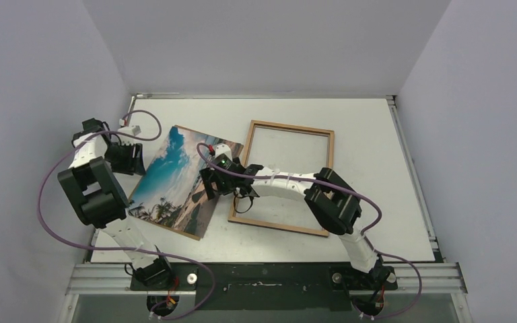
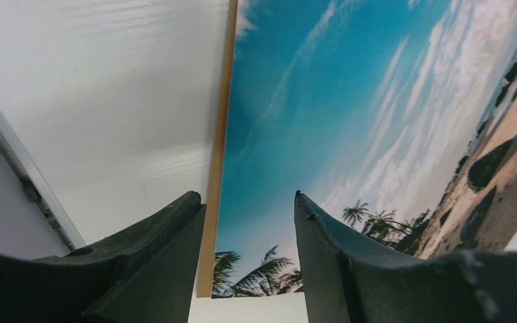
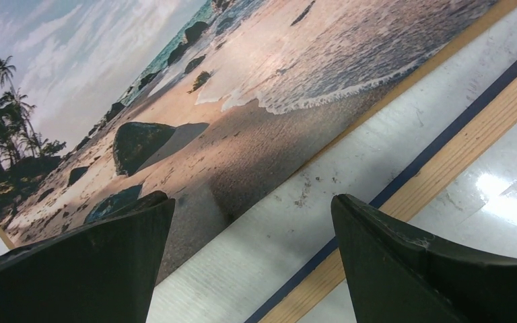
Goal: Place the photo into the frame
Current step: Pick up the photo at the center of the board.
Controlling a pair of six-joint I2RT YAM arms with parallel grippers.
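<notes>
**Both tools spread, photo lying beside the frame**

The photo point(image 1: 175, 178) lies picture-up on a brown backing board point(image 2: 217, 168), on the left half of the worktop point(image 1: 377, 168). The frame point(image 1: 293, 127) lies flat just to its right, wood side up, not touching it. The left tool point(image 2: 246, 198) hangs at the photo's far left edge, fingers apart and pinching nothing, the board's edge running between them. The right tool point(image 3: 252, 198) is spread wide above the bare strip between the photo's right edge and the frame's left rail.

Overhead view from behind; both wrist views low over the photo point(image 2: 377, 101).
</notes>
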